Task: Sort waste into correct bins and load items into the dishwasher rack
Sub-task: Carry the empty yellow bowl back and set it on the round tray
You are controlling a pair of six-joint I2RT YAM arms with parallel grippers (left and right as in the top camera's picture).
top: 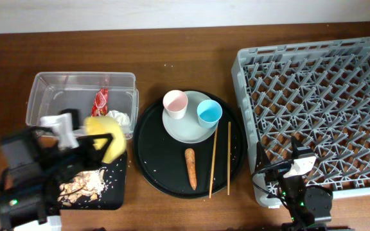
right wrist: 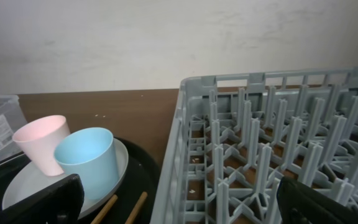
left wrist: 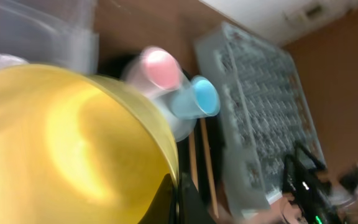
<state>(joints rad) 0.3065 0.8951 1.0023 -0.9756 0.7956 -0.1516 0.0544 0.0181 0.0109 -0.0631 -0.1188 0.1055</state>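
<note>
My left gripper (top: 103, 142) is shut on the rim of the yellow bowl (top: 96, 125) and holds it tilted over the shallow black tray (top: 111, 200), where beige food scraps (top: 82, 183) lie. The bowl fills the lower left of the left wrist view (left wrist: 61, 143). The clear tub (top: 50, 90) holds the red wrapper (top: 100, 101) and the white tissue (top: 121, 119). The pink cup (top: 175, 104) and blue cup (top: 209, 113) stand on the grey plate (top: 188, 131). The orange carrot stick (top: 190, 168) and two chopsticks (top: 212, 160) lie beside it. My right gripper (top: 297, 168) is open and empty at the dishwasher rack's (top: 320, 96) front left corner.
The plate, carrot stick and chopsticks all rest on a large round black tray (top: 153, 151) in the middle. The right wrist view shows the rack wall (right wrist: 185, 118), the blue cup (right wrist: 89, 158) and the pink cup (right wrist: 39, 140). Bare wooden table lies behind.
</note>
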